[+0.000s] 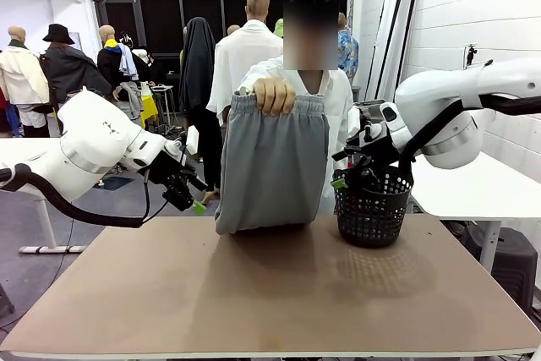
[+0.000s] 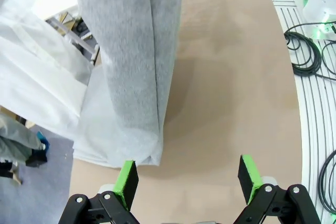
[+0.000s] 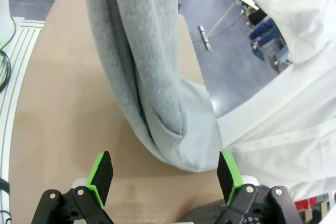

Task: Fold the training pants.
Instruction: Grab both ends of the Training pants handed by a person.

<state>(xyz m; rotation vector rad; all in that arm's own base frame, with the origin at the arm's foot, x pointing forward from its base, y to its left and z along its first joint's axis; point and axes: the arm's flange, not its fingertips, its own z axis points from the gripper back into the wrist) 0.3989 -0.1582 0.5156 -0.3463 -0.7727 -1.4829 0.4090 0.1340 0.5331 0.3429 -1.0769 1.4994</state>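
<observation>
Training pants (image 1: 272,166): hanging by the waistband from a person's hand (image 1: 274,95), lower end reaching the table (image 1: 254,293) at its far edge, just beside a black basket (image 1: 372,213). Left gripper (image 1: 193,199): hovering near the pants, fingers standing apart, gripping nothing. Right gripper (image 1: 342,177): hovering at the basket's rim, fingers likewise apart, gripping nothing.

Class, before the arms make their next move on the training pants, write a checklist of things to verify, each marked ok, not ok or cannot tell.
1. Left gripper open: ok.
2. Right gripper open: ok.
3. Person's hand grips the training pants at the waistband: ok.
4. Pants lying flat on the table: not ok, they hang, hem touching it.
5. Black basket apart from the pants: ok.
6. Right gripper clear of the basket: cannot tell.
</observation>
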